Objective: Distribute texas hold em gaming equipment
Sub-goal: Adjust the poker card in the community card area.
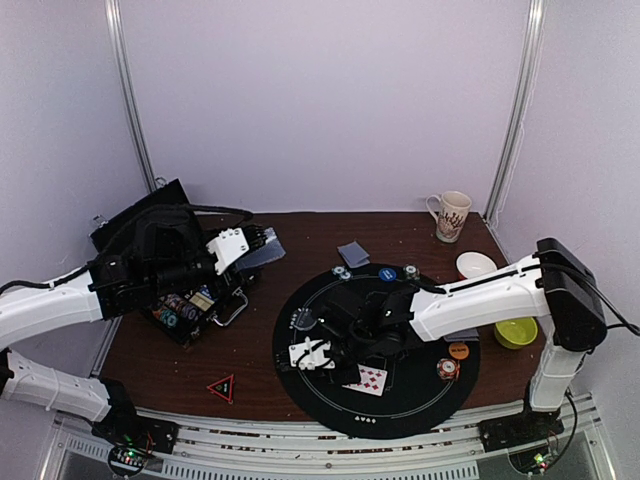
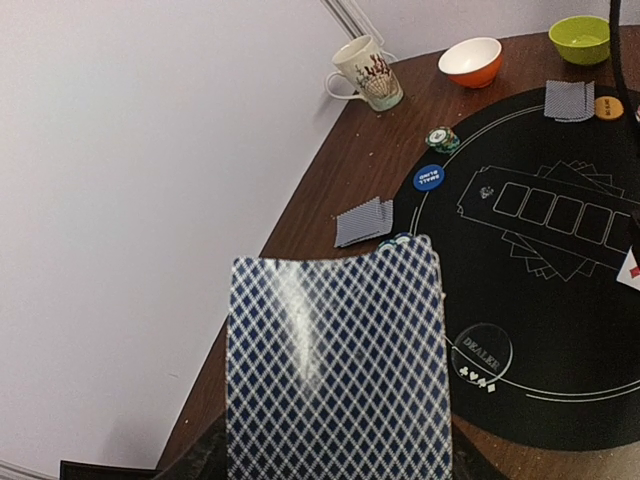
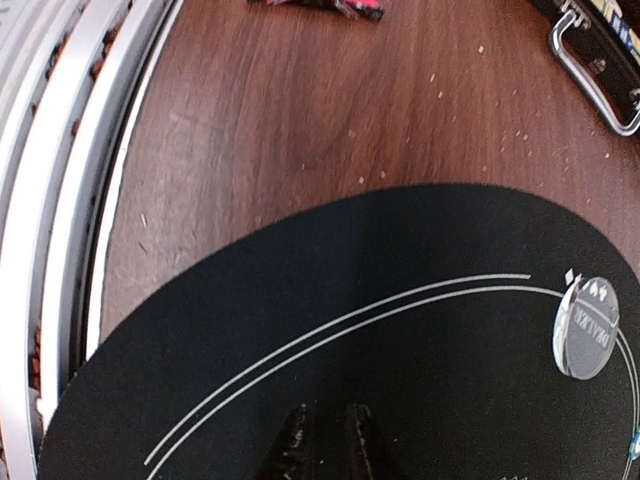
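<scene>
My left gripper (image 1: 262,246) is shut on a deck of blue diamond-backed cards (image 2: 335,360) that fills the lower left wrist view and hides the fingers. My right gripper (image 3: 325,440) hovers low over the black round mat (image 1: 300,385), its fingers almost together with nothing between them. A face-up diamonds card (image 1: 371,379) lies on the mat just beside it. The clear dealer button (image 3: 586,326) sits near the mat's left edge. A pair of face-down cards (image 2: 363,221), a blue button (image 2: 429,177) and a chip stack (image 2: 441,139) lie at the far side.
An open chip case (image 1: 190,305) with a metal handle (image 3: 590,70) lies left of the mat. A patterned mug (image 1: 452,215), an orange bowl (image 2: 472,60) and a green bowl (image 1: 516,331) stand at the right. Another card pair (image 2: 572,100), an orange button (image 1: 458,350) and chips (image 1: 447,368) lie there too.
</scene>
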Controlling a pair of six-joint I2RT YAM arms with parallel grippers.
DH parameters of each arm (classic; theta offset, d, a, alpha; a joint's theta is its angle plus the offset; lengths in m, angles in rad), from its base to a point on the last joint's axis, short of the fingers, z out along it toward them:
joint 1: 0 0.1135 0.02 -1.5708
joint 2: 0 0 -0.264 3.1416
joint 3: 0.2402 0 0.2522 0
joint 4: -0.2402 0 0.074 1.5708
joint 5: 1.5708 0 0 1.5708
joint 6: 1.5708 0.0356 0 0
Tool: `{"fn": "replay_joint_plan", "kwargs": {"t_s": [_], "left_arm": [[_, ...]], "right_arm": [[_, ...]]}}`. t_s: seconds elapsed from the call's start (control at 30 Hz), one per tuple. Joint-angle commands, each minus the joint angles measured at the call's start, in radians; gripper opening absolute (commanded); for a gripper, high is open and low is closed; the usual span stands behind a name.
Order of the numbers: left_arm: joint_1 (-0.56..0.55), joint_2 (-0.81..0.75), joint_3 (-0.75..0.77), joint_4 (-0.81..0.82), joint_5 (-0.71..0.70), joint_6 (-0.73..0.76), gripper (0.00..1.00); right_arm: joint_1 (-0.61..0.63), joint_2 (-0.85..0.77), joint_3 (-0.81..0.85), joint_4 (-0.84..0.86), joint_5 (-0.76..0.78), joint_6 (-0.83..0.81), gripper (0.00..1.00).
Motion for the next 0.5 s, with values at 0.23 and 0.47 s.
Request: {"fn": "replay_joint_plan", "kwargs": {"t_s": [0.23,0.47], "left_arm": [[0.001,0.001,0.024,0.038,-0.011,-0.010,0.55],[0.001,-0.002,0.029,0.033,-0.014,-0.002,0.55]], "right_arm": [[0.005,0.087,0.054,-0.236,0.179,0.001,0.10],[0.007,0.048,0.036,-0.287,0.215,-0.043,0.08]]}}
